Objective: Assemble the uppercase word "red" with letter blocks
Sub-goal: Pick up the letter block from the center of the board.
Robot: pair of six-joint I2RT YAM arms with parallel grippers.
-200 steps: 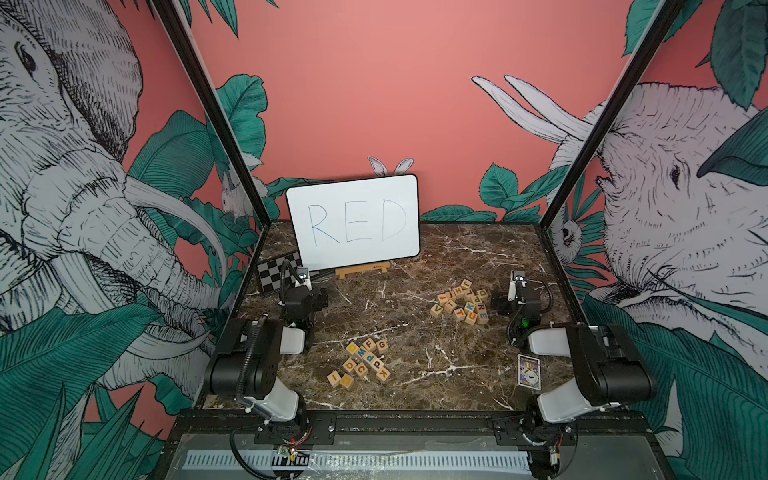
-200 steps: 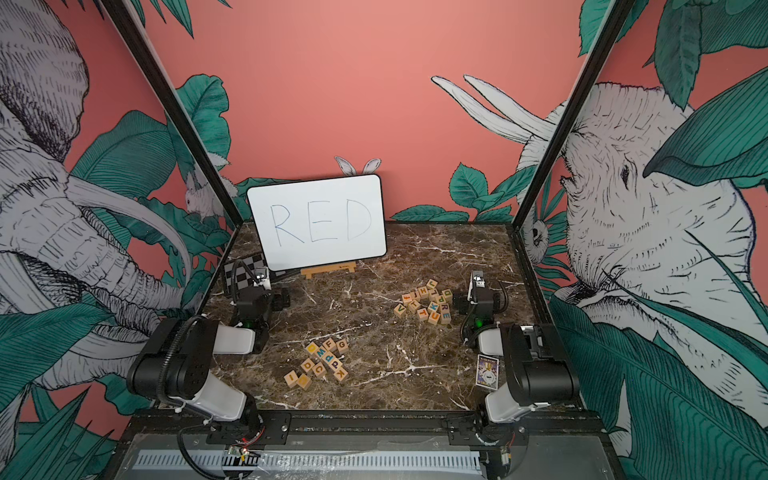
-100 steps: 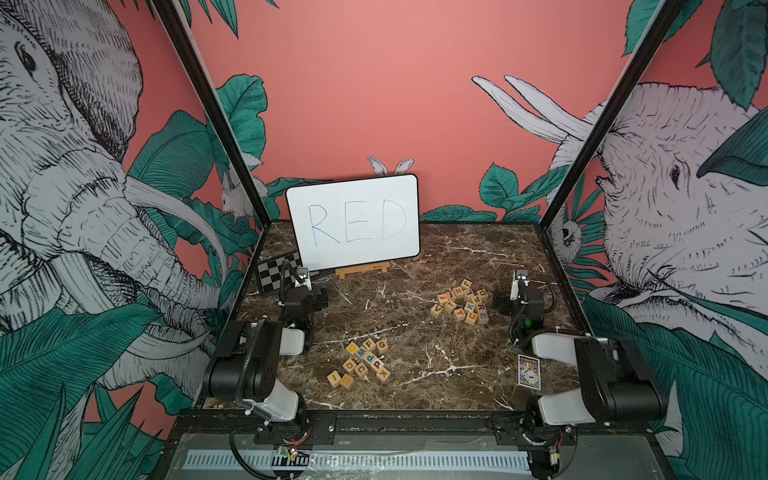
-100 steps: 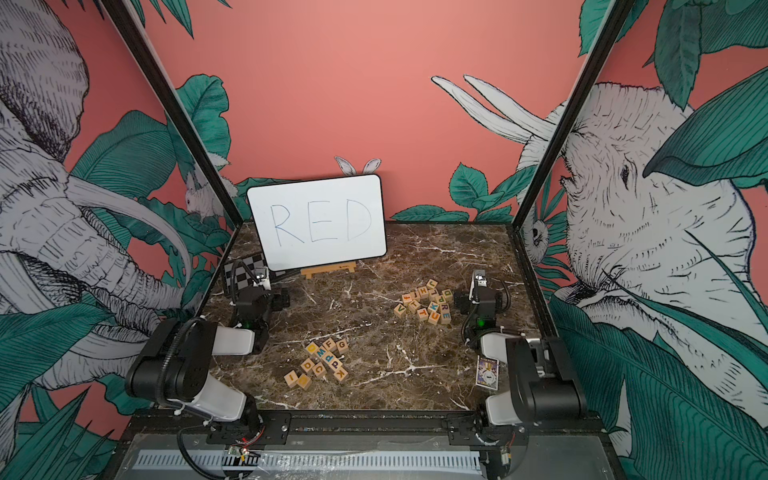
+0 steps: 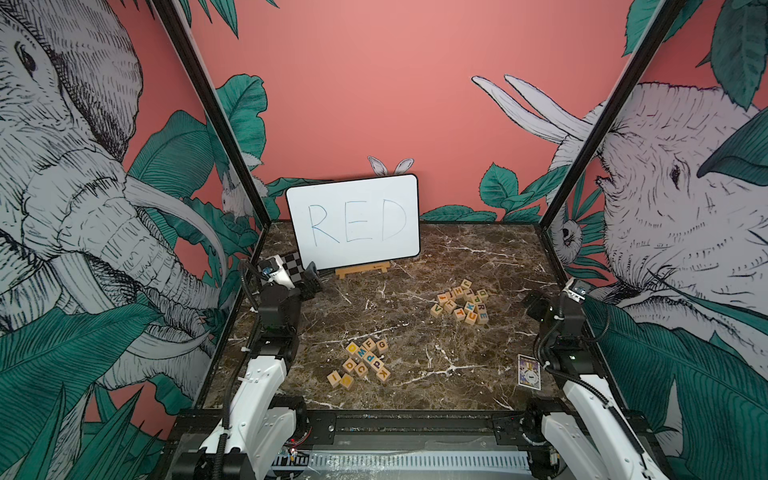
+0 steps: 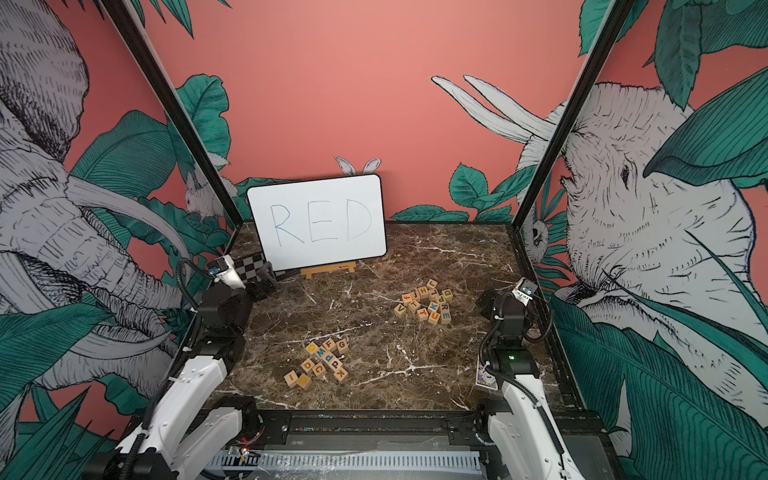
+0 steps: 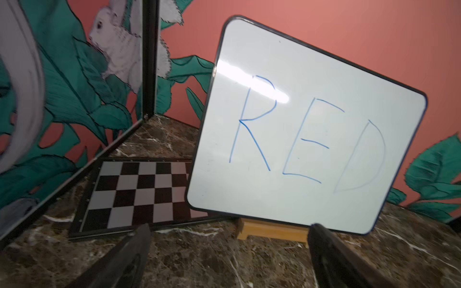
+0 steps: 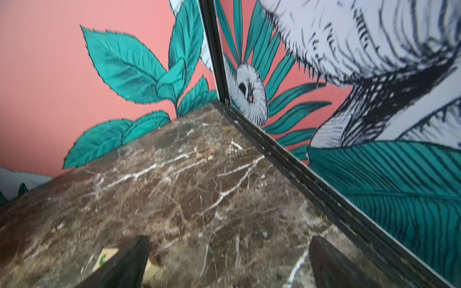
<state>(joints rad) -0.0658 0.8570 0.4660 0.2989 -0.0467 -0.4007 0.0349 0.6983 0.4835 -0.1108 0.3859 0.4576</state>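
Blue handwriting reading "RED" is seen on a whiteboard (image 5: 353, 224), which is propped on a wooden easel (image 5: 361, 271) at the back of the marble tabletop (image 5: 415, 266). The letter blocks (image 5: 461, 305) are scattered in two loose heaps, well apart. In the farther heap, toward the right arm, J, H, T, K, U, R and E are read. In the nearer heap (image 5: 361, 363), F, G, M, C and K are read. The left gripper (image 7: 228, 229) is held wide apart and empty before a checkerboard sheet (image 7: 139, 192). The right gripper (image 8: 228, 240) is likewise spread wide with nothing grasped, and one block with a green letter (image 8: 107, 256) is seen just beside one finger. A printed card (image 5: 529, 372) is laid near the right arm, its writing too small to read.
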